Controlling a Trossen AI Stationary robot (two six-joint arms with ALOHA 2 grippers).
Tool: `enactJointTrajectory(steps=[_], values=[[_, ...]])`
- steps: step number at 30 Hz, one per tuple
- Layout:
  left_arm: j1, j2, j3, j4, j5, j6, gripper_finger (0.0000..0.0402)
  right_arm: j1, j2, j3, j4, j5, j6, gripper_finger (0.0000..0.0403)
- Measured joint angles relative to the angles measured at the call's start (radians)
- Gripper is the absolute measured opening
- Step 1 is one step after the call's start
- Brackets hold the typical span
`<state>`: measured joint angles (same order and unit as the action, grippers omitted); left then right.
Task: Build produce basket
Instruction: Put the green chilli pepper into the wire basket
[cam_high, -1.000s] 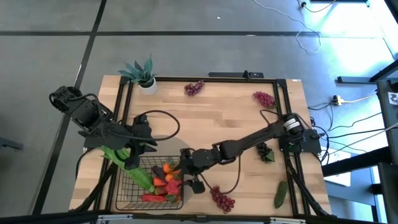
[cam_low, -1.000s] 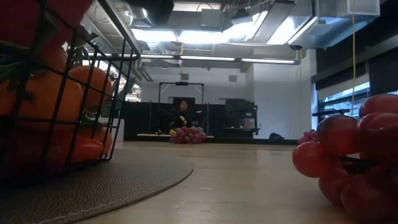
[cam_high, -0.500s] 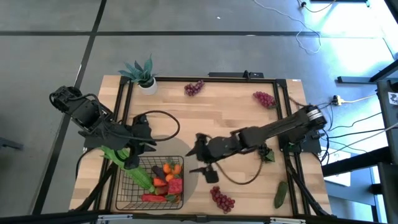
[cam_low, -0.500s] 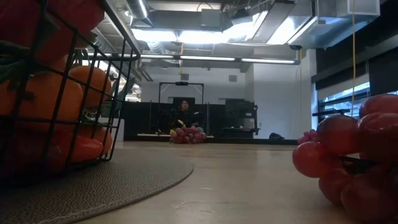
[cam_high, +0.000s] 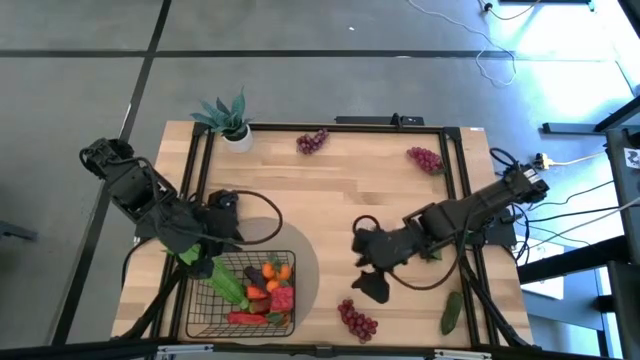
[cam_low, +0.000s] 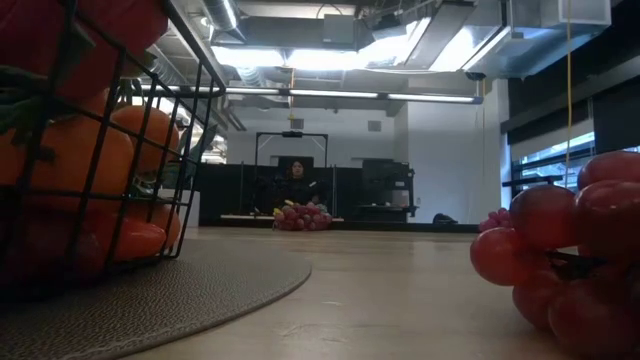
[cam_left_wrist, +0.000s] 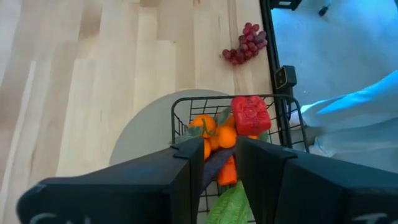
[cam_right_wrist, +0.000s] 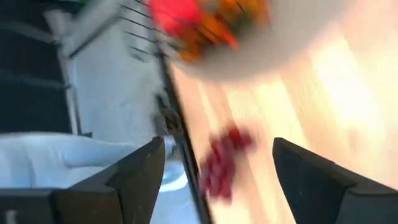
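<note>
The dark wire basket (cam_high: 205, 300) stands on a grey round mat (cam_high: 305, 262) at the table's near left. It holds orange, red, dark and green produce; the low view shows it at the left (cam_low: 190, 120). My left gripper (cam_high: 212, 262) hangs over the basket's far left corner, part open and empty. My right gripper (cam_high: 358, 240) hovers open over bare wood right of the mat, with nothing between its fingers (cam_right_wrist: 217, 180). A red grape bunch (cam_high: 357, 320) lies on the wood below it. My left gripper has nothing between its two fingers (cam_left_wrist: 186, 180), which slant down toward the basket. The fingers are not on the green bean pod. The pod lies in the basket.
More grape bunches lie at the far edge (cam_high: 312, 141), the far right (cam_high: 425, 158) and under the right arm (cam_high: 428, 247). A dark green pod (cam_high: 452, 312) lies near right. A potted plant (cam_high: 228, 118) stands far left. A person sits in the room behind (cam_low: 297, 178).
My right gripper has drawn back from over the basket toward the table's right edge, rising and rolling as it went. It now hangs over the bare wood beyond the mat. The basket and its produce have stayed where they were.
</note>
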<state>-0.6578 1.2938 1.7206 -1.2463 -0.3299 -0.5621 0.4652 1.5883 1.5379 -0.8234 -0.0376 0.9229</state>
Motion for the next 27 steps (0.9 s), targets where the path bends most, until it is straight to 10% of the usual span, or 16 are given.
enactJointTrajectory(steps=[14, 27], values=[[-0.011, 0.013, 0.000, 0.016, -0.055, 0.021, 0.0081, 0.219, 0.000, 0.000, -0.562, -0.203, 0.923, 0.0265], [-0.022, 0.062, 0.000, 0.208, -0.050, 0.143, 0.0082, 0.475, 0.004, -0.046, -0.645, -0.195, 1.466, 0.0265]])
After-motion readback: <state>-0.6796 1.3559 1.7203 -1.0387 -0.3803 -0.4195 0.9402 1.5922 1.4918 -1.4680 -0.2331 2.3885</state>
